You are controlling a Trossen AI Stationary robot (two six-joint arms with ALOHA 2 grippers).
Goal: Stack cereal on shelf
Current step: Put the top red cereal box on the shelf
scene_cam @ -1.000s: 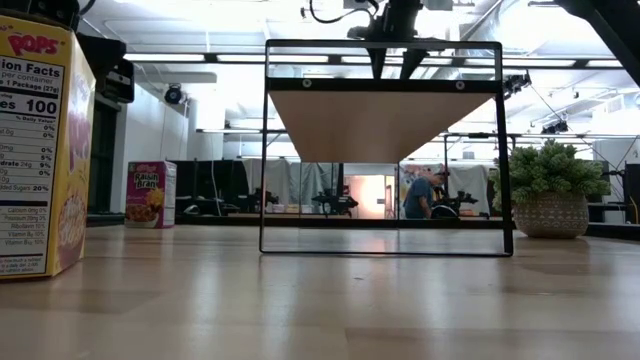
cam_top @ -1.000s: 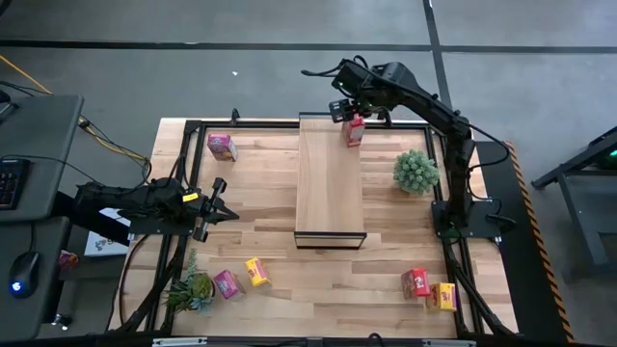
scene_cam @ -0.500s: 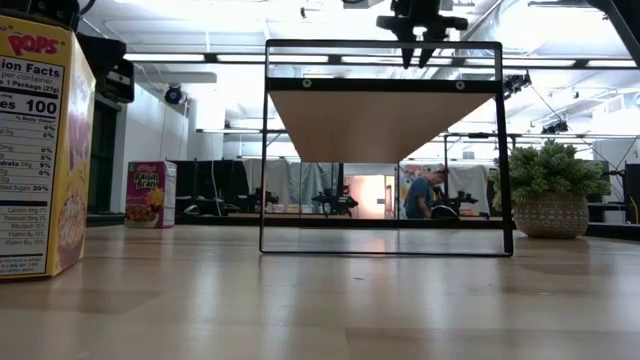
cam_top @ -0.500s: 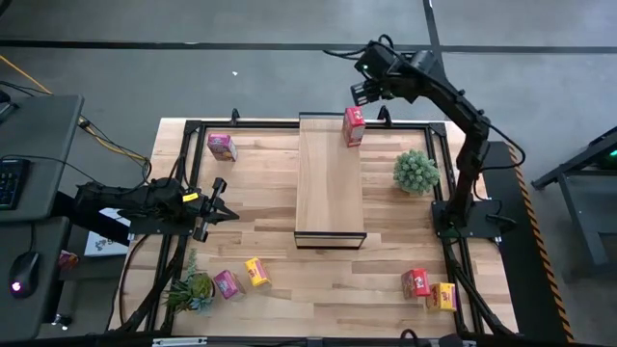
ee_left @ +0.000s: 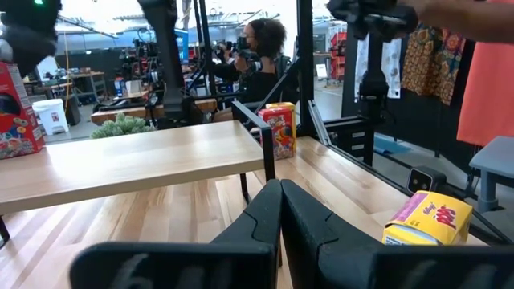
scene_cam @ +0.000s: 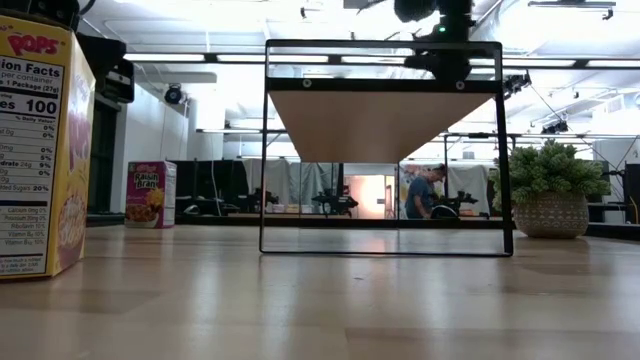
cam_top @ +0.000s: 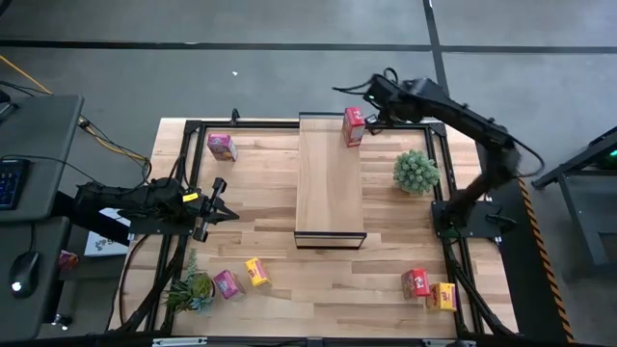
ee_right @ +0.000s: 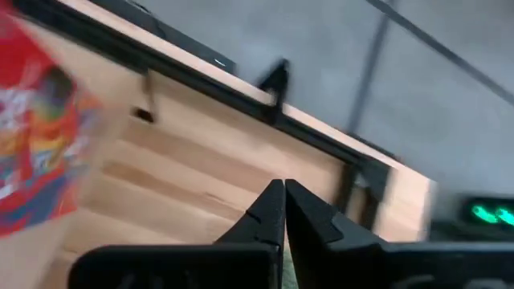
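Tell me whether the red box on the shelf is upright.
Upright: the red box stands on end at the shelf far corner, free of the right gripper.

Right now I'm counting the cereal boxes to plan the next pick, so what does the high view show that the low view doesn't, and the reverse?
Only the high view shows the red box standing on the shelf, the red and yellow boxes near the right front corner, and a pink one by a plant. Only the low view shows the shelf's underside, the room behind and a person there. Both show the shelf, the round plant, the far pink box and a front yellow box.
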